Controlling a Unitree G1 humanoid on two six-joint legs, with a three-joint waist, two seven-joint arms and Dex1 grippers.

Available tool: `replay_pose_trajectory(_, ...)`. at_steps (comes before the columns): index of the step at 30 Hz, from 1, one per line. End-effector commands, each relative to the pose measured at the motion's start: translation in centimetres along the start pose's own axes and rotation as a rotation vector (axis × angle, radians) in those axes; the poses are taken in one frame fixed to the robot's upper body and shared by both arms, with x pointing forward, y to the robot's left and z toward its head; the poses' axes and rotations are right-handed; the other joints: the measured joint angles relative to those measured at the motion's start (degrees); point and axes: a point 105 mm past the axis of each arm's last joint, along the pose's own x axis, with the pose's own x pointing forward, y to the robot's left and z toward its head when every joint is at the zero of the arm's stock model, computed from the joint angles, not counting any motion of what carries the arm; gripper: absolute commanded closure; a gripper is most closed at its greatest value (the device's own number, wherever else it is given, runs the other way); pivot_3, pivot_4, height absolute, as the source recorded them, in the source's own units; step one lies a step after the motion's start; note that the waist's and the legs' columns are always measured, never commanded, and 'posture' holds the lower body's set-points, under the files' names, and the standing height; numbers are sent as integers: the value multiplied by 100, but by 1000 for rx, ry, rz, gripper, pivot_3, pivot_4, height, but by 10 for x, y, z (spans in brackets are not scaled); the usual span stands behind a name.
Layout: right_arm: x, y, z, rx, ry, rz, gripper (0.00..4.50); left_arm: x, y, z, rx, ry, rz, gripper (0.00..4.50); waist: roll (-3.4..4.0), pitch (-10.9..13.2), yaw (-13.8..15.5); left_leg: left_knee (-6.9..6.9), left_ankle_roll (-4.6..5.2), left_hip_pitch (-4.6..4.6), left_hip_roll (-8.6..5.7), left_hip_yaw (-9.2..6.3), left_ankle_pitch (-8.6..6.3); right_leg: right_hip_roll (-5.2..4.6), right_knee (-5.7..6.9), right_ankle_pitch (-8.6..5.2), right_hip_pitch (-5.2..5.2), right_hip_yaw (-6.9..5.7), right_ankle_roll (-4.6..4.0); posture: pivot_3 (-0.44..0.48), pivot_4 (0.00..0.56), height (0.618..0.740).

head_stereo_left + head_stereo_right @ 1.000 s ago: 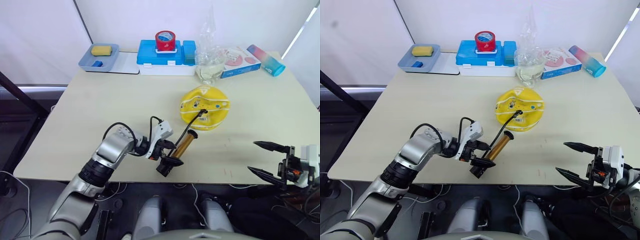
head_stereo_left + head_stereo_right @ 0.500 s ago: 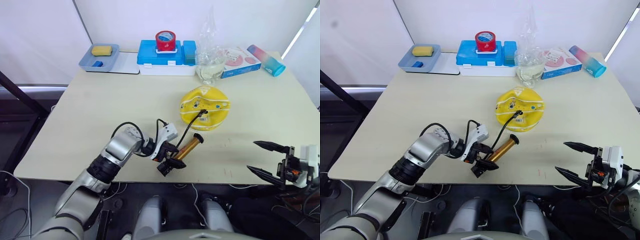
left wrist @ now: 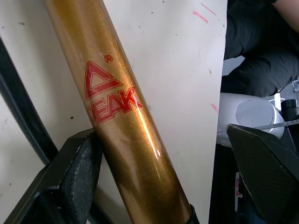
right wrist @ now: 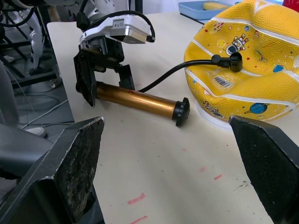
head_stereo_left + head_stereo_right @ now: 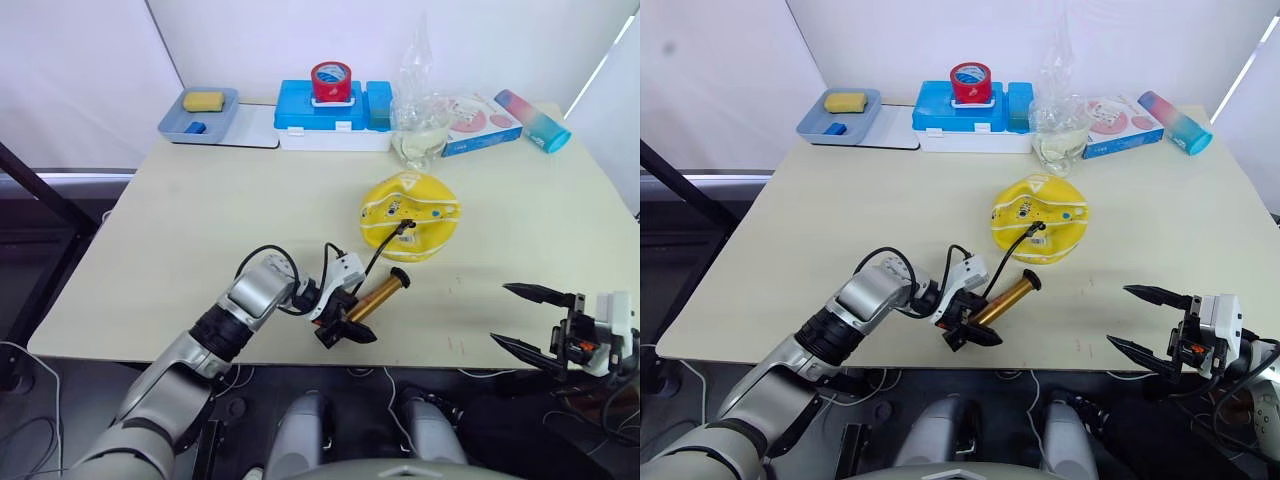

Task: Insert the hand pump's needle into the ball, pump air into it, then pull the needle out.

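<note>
Since a second ago the left arm has reached further across the table, and the pump (image 5: 378,297) has swung with it: its gold barrel now lies flatter, the black end cap pointing more toward the robot's right, and the handle end has stayed in about the same place by the near edge. The left gripper (image 5: 340,322) straddles the barrel near the handle end. In the left wrist view one finger (image 3: 77,175) touches the barrel's side while the other (image 3: 268,170) stands well clear, so the jaws are open around the pump rather than clamped on it. The pump lies on the table (image 5: 200,230) near its front edge, just in front of the ball (image 5: 410,214).

The ball is yellow, half collapsed and sagging, with white seams and small printed pictures. The black hose (image 4: 175,71) runs from the pump up over the ball's near side, and the needle's black fitting (image 4: 232,60) sits against the ball's skin; the pin itself cannot be made out.

The right gripper (image 5: 1145,320) hangs off the table's front right corner, fingers spread wide and empty, well apart from pump and ball.

Along the far edge stand a blue-grey tray (image 5: 197,112) with a yellow sponge, a blue box (image 5: 332,118) topped by a red tape roll, a clear bag (image 5: 418,110), a flat carton and a pink-and-blue tube.
</note>
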Motion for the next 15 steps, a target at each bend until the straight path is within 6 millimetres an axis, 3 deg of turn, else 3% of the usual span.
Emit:
replay_pose_trajectory(1, 0, 0, 6, -33, -15, 5, 0, 5, 0, -3, -1, 17, -2, 1336, 0, 0, -8, 0, 0, 0, 0, 0, 0, 0, 0, 0, 0, 0, 0, 0, 150, 739)
replay_pose_trajectory(4, -1, 0, 6, -33, -12, 6, 0, 5, 0, -2, -5, 10, -2, 2846, 0, 0, -10, 0, 0, 0, 0, 0, 0, 1, 0, 0, -1, 0, 0, 0, 150, 739)
replay_pose_trajectory(6, -1, 0, 6, -32, -13, 7, 0, 5, 0, -1, -8, 4, -3, 3356, 0, 0, -3, 0, 1, -1, 1, 0, 0, 0, 1, 0, -1, 0, 0, 0, 150, 739)
replay_pose_trajectory(15, 1, -2, 16, 27, -70, -21, 0, -1, -22, 22, 44, -130, -75, 3458, 0, 1, -3, 0, 0, -2, 6, -3, 0, -3, 0, 0, -2, -1, -1, 0, 150, 739)
